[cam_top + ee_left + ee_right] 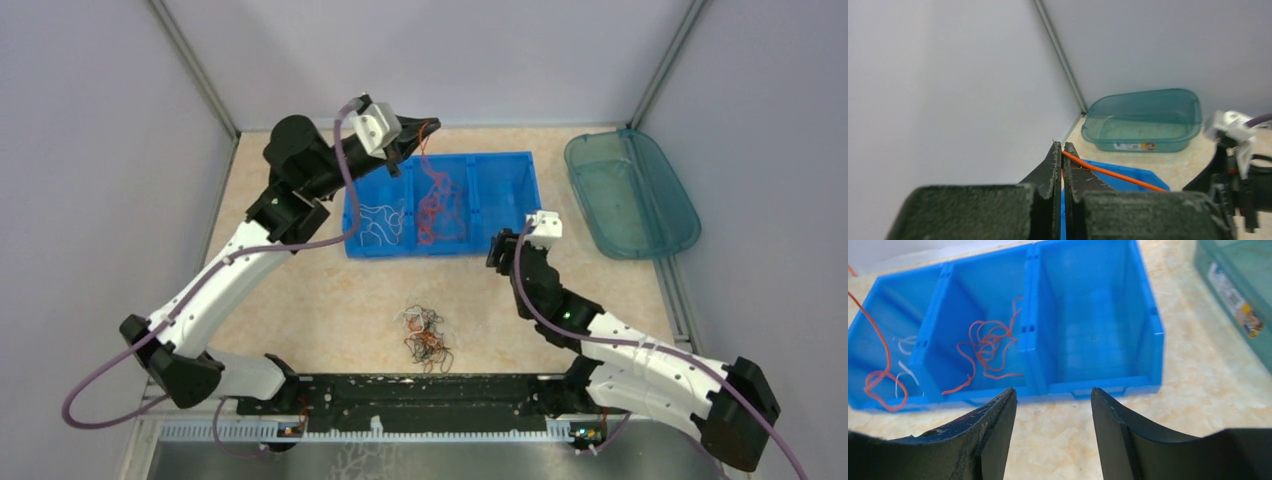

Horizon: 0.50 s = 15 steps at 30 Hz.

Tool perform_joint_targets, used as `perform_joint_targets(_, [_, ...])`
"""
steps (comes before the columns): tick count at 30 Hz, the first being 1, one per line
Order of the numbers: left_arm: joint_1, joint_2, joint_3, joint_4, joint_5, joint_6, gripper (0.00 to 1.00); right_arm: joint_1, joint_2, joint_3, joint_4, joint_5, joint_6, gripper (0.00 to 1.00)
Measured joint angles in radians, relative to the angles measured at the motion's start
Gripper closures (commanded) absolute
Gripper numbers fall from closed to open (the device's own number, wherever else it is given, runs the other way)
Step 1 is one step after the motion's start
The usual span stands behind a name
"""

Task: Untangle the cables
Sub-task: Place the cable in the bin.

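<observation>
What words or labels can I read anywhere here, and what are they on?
No text can be read.
The sticker on the teal tub: colour print, too blurred to read in either wrist view.
Nothing else shows writing.

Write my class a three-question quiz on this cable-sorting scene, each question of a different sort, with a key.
1. True or false: the left gripper is shut on a red-orange wire.
2. Which compartment of the blue bin holds no wires? A left, B middle, C right.
3. Fill in: the right gripper is ____ and holds nothing.
Key: 1 true; 2 C; 3 open.
</observation>
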State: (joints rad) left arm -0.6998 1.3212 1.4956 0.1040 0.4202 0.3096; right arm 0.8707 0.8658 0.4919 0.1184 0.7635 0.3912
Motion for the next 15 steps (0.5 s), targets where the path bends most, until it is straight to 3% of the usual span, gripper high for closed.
perform_joint_targets(6, [0.005, 0.107, -0.019, 0.092, -0.067, 0.067, 1.0, -0.038, -0.103, -0.021, -0.003, 0.052, 0.021, 0.44])
perform_joint_targets(15, [0.039, 0.285, -0.032, 0.235, -0.115, 0.158, 1.0, -0.045, -0.127, -0.021, 0.016, 0.043, 0.003, 0.44])
